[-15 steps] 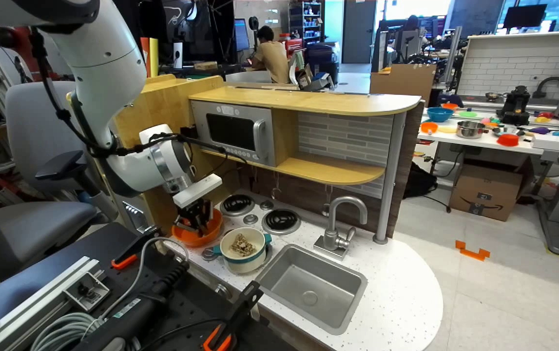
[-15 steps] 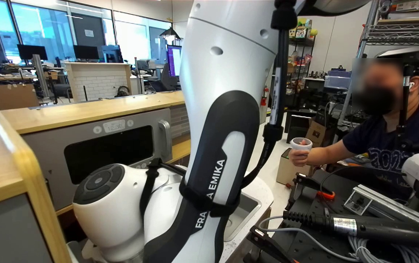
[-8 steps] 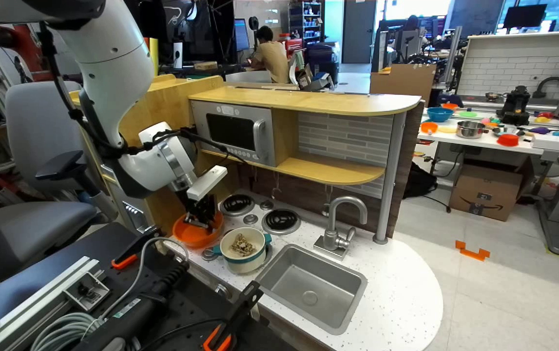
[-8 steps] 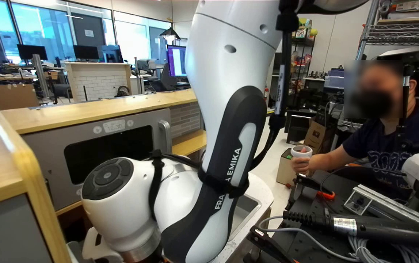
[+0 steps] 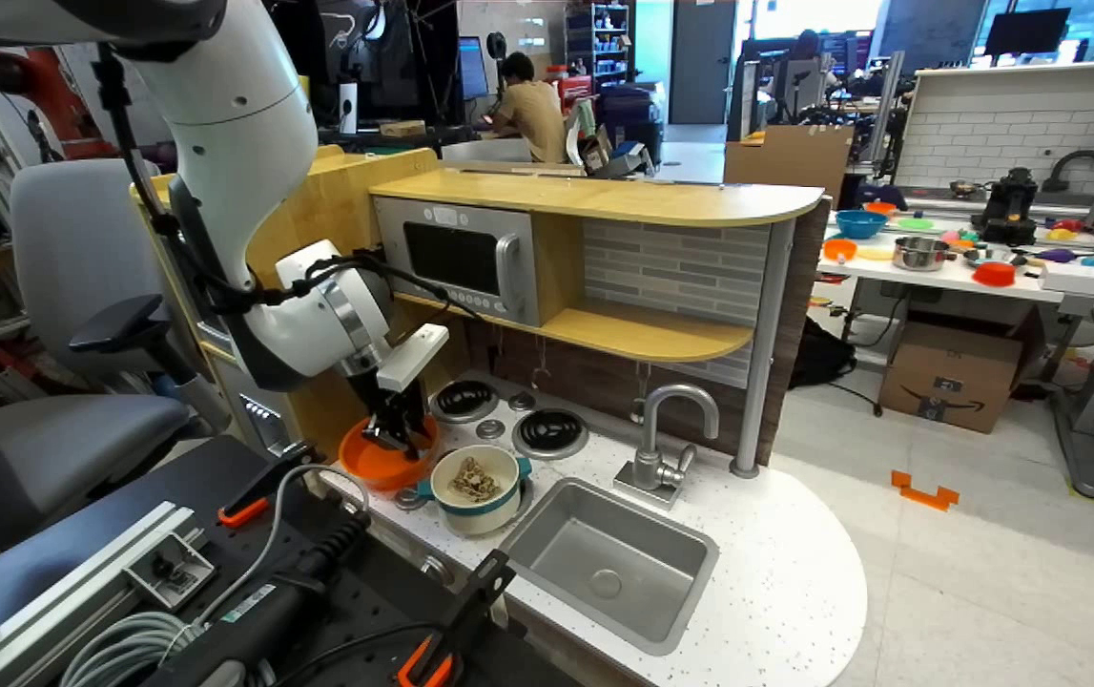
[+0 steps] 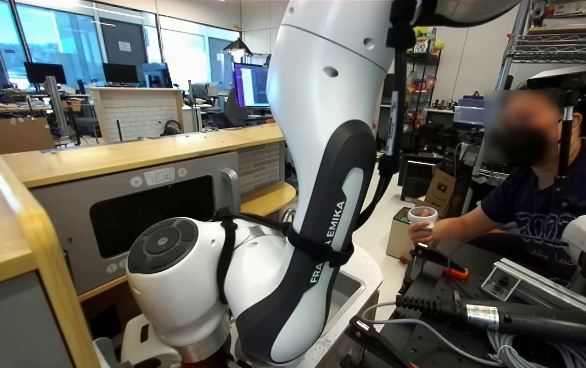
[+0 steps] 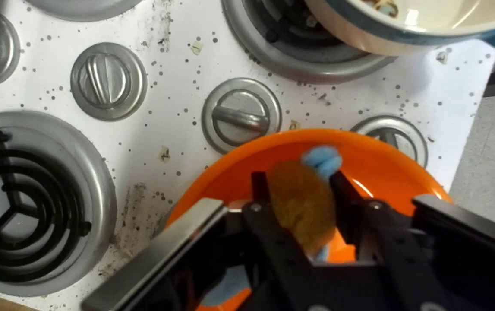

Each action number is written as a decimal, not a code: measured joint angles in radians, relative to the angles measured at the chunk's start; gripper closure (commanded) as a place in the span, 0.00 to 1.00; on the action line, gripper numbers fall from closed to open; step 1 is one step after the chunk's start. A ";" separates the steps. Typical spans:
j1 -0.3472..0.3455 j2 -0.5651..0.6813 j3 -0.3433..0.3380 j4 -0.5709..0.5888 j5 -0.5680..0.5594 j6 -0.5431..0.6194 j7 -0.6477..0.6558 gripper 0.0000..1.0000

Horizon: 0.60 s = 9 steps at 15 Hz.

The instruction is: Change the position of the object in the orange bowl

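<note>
Orange bowl sits on the white speckled stove top; gripper reaches down into it. In the wrist view the jaws stand partly apart with a brown object filling the gap, a finger against each side; it reads as held. Object is blurred, kind cannot be told. It lies within the bowl's outline; whether it touches the bottom cannot be told. A blue piece shows at its upper end, joined or separate unclear.

Near knob is just beside the bowl's rim; front knob is partly covered by it. Coil burner is to the left, apart from the bowl.

Cream pot stands upright near the bowl, a tan tangled item inside. Sink is beside the pot.

In an exterior view the arm blocks bowl and gripper.
</note>
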 measured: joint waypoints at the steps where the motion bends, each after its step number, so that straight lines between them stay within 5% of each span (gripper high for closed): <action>1: -0.004 0.001 0.004 0.000 0.000 0.000 -0.004 0.22; 4: -0.010 0.002 0.009 -0.001 0.000 0.000 -0.006 0.01; 9: -0.011 -0.005 0.018 -0.019 0.004 0.000 0.104 0.00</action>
